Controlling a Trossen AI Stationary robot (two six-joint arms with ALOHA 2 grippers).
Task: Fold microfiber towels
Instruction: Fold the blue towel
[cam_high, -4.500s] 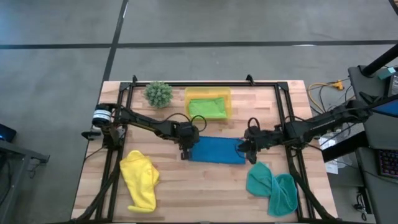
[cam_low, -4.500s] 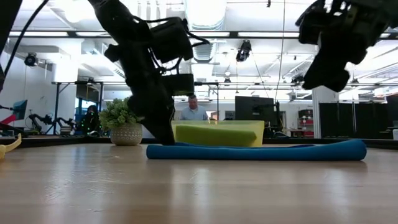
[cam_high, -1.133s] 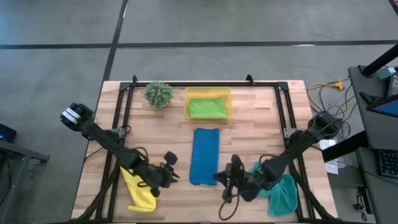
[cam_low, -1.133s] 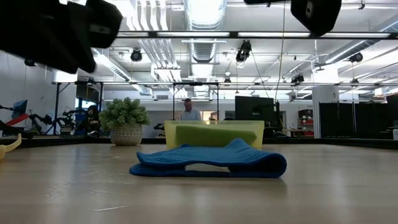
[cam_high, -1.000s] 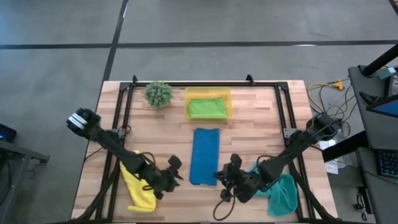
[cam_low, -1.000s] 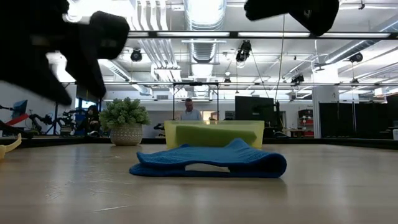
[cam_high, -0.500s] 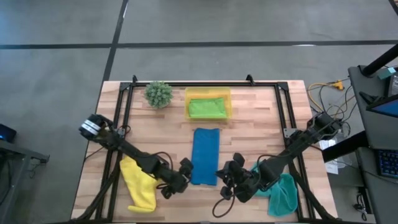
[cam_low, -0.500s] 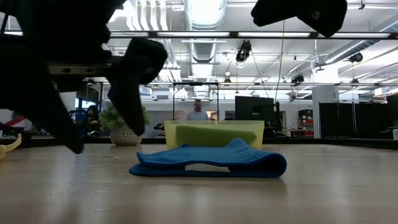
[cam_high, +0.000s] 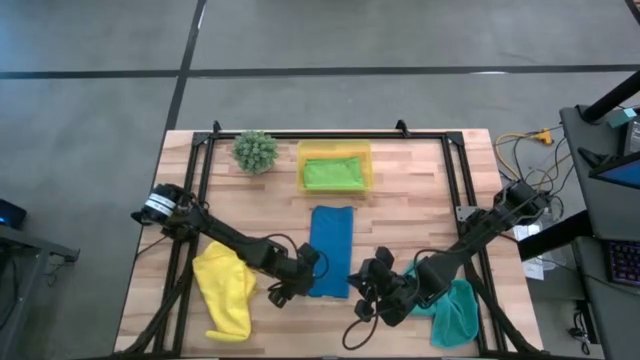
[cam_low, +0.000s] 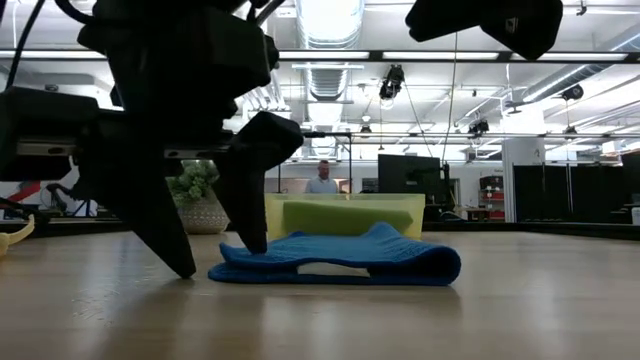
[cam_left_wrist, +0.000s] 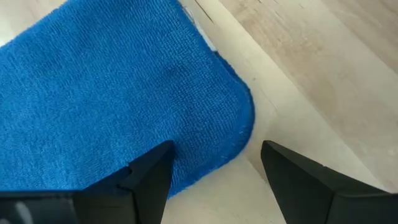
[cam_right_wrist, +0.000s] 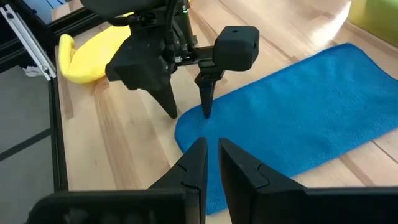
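Observation:
The bright blue towel (cam_high: 331, 240) lies on the table as a long folded strip that runs from near to far. My left gripper (cam_left_wrist: 214, 168) is open and low at the strip's near left corner (cam_left_wrist: 239, 118), one finger over the cloth and the other over bare wood. My right gripper (cam_right_wrist: 211, 155) is shut and hovers above the strip's near end (cam_right_wrist: 205, 140), well clear of it. The yellow towel (cam_high: 225, 290) lies crumpled at the near left and the teal towel (cam_high: 452, 308) at the near right. The lime green towel (cam_high: 333, 173) lies folded in the yellow tray (cam_high: 366, 150). My left gripper slants down from the table's left, and one fingertip (cam_right_wrist: 206, 112) stands at the edge of the blue towel's near left corner. I cannot tell whether that tip touches the cloth. The towel lies on the table with a raised hump in it.
A small green plant (cam_high: 255, 150) stands at the far left next to the tray. The black frame rails (cam_high: 200, 190) run along both sides of the table. Bare wood shows in front of the blue towel (cam_low: 340, 262) and between it and the yellow towel.
My left gripper has just swung from beside the yellow towel toward the table's right, sinking as it went, and now stands at the blue towel's near left corner. Before that, the blue towel was turned from lying across the table to running from near to far.

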